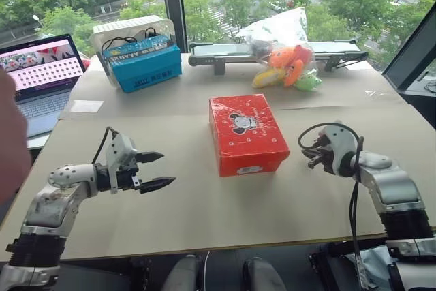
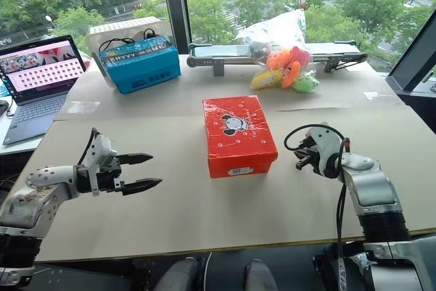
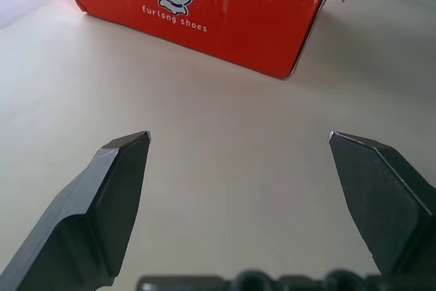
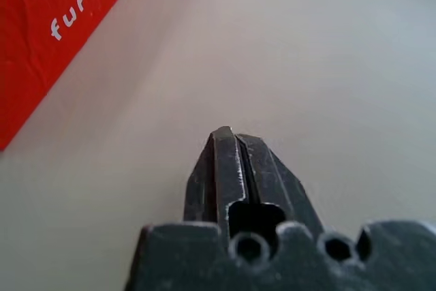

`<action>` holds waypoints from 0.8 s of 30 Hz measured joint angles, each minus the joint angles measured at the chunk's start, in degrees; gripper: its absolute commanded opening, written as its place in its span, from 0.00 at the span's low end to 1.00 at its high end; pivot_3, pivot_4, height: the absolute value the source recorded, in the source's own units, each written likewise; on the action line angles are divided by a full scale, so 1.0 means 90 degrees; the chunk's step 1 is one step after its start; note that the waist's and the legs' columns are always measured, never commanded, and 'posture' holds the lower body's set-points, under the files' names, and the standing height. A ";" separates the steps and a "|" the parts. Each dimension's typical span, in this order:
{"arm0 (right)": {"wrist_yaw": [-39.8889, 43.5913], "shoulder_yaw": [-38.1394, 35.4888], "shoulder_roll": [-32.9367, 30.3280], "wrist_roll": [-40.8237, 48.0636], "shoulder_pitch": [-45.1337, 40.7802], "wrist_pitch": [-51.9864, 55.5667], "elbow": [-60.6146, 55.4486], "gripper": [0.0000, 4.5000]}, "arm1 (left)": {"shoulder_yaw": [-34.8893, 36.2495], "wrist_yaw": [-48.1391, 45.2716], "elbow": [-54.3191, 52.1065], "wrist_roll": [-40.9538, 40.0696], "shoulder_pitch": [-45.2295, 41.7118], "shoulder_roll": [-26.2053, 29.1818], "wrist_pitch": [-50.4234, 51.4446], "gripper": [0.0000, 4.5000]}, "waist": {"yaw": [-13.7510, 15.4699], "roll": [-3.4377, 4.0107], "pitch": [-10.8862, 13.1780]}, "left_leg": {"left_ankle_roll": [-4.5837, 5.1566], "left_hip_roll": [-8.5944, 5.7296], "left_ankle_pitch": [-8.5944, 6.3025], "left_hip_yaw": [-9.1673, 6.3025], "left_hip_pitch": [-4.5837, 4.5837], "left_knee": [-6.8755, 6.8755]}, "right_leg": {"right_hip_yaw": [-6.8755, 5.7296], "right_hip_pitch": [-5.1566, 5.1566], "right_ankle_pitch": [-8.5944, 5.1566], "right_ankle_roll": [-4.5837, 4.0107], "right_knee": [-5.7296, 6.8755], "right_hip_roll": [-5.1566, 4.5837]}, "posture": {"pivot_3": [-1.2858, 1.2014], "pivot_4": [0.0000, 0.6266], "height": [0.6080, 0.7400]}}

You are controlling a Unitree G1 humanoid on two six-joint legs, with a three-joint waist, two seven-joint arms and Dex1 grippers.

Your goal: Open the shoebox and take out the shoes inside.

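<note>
- The laptop sits open at the far left edge, well apart from both arms and beyond the left pincer; it plays no part in the task.
- The left pincer hovers over the counter with its two black fingers spread wide, aimed toward the shoebox; nothing lies between them. I judge it is held open like this to be ready for the lid or a side wall.
- Beyond the left pincer, at the back, a blue box with white lettering stands before a white crate holding black cables.
- The shoebox, red with a cartoon mouse on its lid, lies flat between the two pincers, apart from each. Its lid is down, so the shoes cannot be seen; opening has not yet begun.
- Far beyond the shoebox, a clear bag rests over orange, yellow and green plush toys, beside a small conveyor.
- The right pincer is just to the right of the shoebox, not touching it, fingers pressed together and pinching nothing. Perhaps the closed tip is meant to nudge or wedge under the lid edge.
</note>
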 measured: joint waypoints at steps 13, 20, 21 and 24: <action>0.1119 0.0118 0.0476 0.0327 -0.0763 -0.0859 0.0776 0.01 | -0.0219 0.0087 0.0156 0.0011 -0.0332 -0.0091 0.0000 1.00 | -0.0036 0.0000 0.0000 | 0.0023 -0.0001 0.0014 0.0000 0.0000 0.0000 | -0.0001 -0.0001 0.0012 -0.0012 0.0001 0.0005 | 0.52 0.24 1.00; 0.1518 0.0257 0.0508 0.0449 -0.0840 -0.0837 0.0704 0.01 | -0.0219 0.0089 0.0170 -0.0028 -0.0422 -0.0094 0.0016 1.00 | -0.0068 0.0000 0.0000 | 0.0017 -0.0001 0.0010 0.0000 0.0000 0.0000 | 0.0001 -0.0004 0.0010 -0.0009 0.0002 0.0006 | 0.52 0.24 1.00; 0.1521 0.0257 0.0508 0.0448 -0.0854 -0.0837 0.0711 0.01 | -0.0219 0.0086 0.0162 -0.0042 -0.0421 -0.0094 0.0022 1.00 | -0.0070 0.0000 0.0000 | 0.0016 0.0000 0.0010 0.0000 0.0000 -0.0001 | 0.0001 -0.0005 0.0010 -0.0010 0.0002 0.0006 | 0.52 0.24 1.00; 0.1523 0.0270 0.0511 0.0448 -0.1004 -0.0837 0.0781 0.01 | -0.0207 0.0070 0.0022 -0.0056 -0.0324 -0.0030 0.0104 1.00 | -0.0089 0.0000 0.0001 | 0.0014 -0.0001 0.0008 0.0000 0.0000 -0.0001 | 0.0006 -0.0006 0.0012 -0.0012 0.0004 0.0006 | 0.52 0.24 1.00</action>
